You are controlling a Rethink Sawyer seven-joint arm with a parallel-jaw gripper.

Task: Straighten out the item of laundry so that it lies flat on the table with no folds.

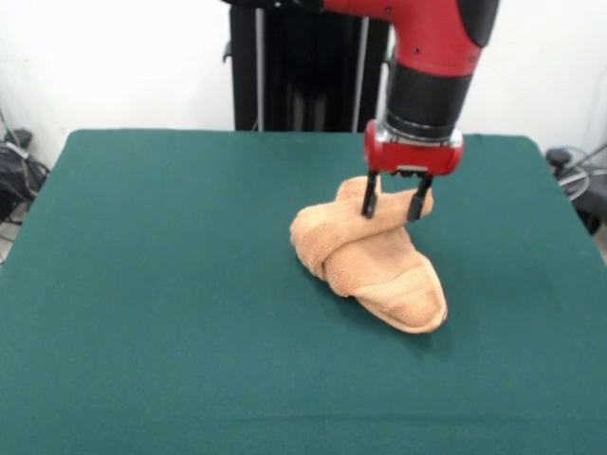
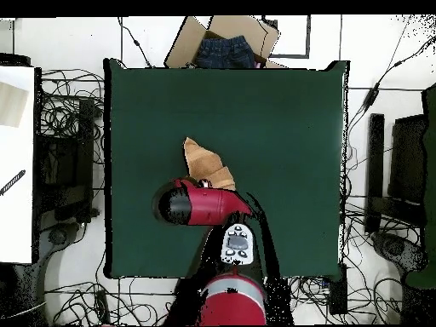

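The peach terry-cloth towel (image 1: pixel 370 265) lies crumpled and rolled into a thick bundle, right of centre on the green table (image 1: pixel 142 284). One banded end points toward the camera. My gripper (image 1: pixel 393 203) hangs straight down over the bundle's far end. It is open, with the two black fingers (image 1: pixel 369 201) spread, their tips above the cloth and nothing between them. In the overhead view the towel (image 2: pixel 207 166) shows as a small folded patch near the middle of the table (image 2: pixel 281 119). The red arm (image 2: pixel 200 206) covers the towel's near part and hides the gripper.
A cardboard box holding blue jeans (image 2: pixel 226 47) stands just beyond the table's far edge in the overhead view. Cables lie on the floor around the table. A white surface (image 2: pixel 15 153) stands at the left. The black pedestal (image 1: pixel 303 66) rises behind the table.
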